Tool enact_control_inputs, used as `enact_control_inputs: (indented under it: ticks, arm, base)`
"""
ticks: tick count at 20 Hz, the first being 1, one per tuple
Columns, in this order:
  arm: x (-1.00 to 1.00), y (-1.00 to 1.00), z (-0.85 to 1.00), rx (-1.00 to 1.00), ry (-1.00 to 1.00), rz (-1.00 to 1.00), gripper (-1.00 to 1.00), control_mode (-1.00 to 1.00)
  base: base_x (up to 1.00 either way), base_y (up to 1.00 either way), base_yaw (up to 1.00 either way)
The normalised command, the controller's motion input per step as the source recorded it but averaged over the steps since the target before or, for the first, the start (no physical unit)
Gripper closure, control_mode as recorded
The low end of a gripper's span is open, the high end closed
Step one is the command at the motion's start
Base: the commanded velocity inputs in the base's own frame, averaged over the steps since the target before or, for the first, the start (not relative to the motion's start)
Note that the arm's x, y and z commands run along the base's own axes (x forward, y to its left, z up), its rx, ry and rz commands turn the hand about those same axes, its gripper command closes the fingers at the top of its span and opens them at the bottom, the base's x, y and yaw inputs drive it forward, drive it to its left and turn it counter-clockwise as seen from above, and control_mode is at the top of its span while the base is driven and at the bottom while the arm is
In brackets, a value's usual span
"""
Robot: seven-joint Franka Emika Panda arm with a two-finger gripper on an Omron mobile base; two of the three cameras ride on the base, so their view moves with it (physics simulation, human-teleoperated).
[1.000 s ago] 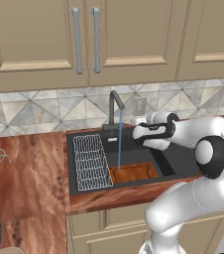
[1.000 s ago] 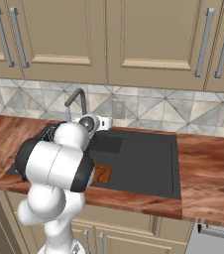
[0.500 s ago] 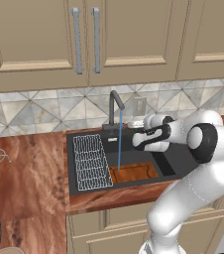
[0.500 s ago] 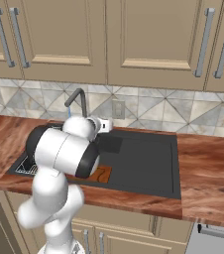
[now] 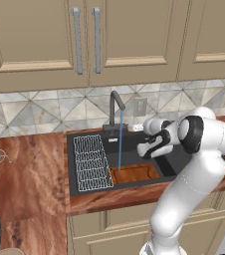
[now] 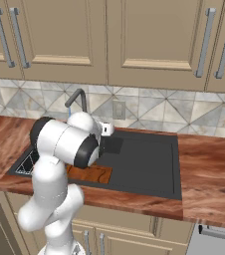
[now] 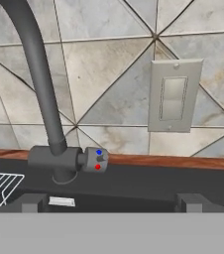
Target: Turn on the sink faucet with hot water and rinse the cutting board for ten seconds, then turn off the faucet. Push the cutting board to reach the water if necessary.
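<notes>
The dark grey sink faucet (image 5: 115, 106) stands at the back of the black sink (image 5: 72, 187), and a thin blue stream of water (image 5: 120, 151) falls from its spout onto the left end of the reddish-brown cutting board (image 5: 133, 174). My gripper (image 5: 137, 128) hovers over the sink's back rim, just right of the faucet base, pointing at the wall. In the hand view the gripper (image 7: 112, 203) is open, with nothing between its fingertips (image 7: 32, 202). The faucet lever (image 7: 95, 159), with its blue and red dots, sits below and left of centre. The cutting board (image 6: 92, 174) lies by the sink's front wall.
A white wire rack (image 5: 90, 162) fills the sink's left part. A wall outlet (image 7: 172, 96) sits on the tiled backsplash right of the faucet. Wood-grain countertop (image 5: 30, 174) runs on both sides. The right half of the sink (image 6: 144, 162) holds nothing.
The arm's elbow has swung and the hand has drawn slightly back and right of the faucet base. The water runs throughout and the cutting board has not moved.
</notes>
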Motion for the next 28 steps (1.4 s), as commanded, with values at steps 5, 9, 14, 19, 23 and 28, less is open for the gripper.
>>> enact_control_inputs:
  ticks: [5, 9, 14, 19, 23, 28]
  arm:
    - [0.05, 0.05, 0.00, 0.00, 0.00, 0.00, -1.00, -1.00]
    - [0.19, 0.08, -0.05, 0.00, 0.00, 0.00, -1.00, -1.00]
    - [0.23, 0.11, -0.22, 0.00, 0.00, 0.00, -1.00, -1.00]
    - [0.19, 0.11, -0.15, 0.00, 0.00, 0.00, -1.00, -1.00]
    - [0.18, 0.13, -0.09, 0.00, 0.00, 0.00, -1.00, -1.00]
    - [0.10, 0.09, -0.02, 0.00, 0.00, 0.00, -1.00, -1.00]
  base:
    - [0.00, 0.00, 0.00]
    - [0.00, 0.00, 0.00]
    - [0.00, 0.00, 0.00]
    - [0.00, 0.00, 0.00]
    - [0.00, 0.00, 0.00]
    - [0.00, 0.00, 0.00]
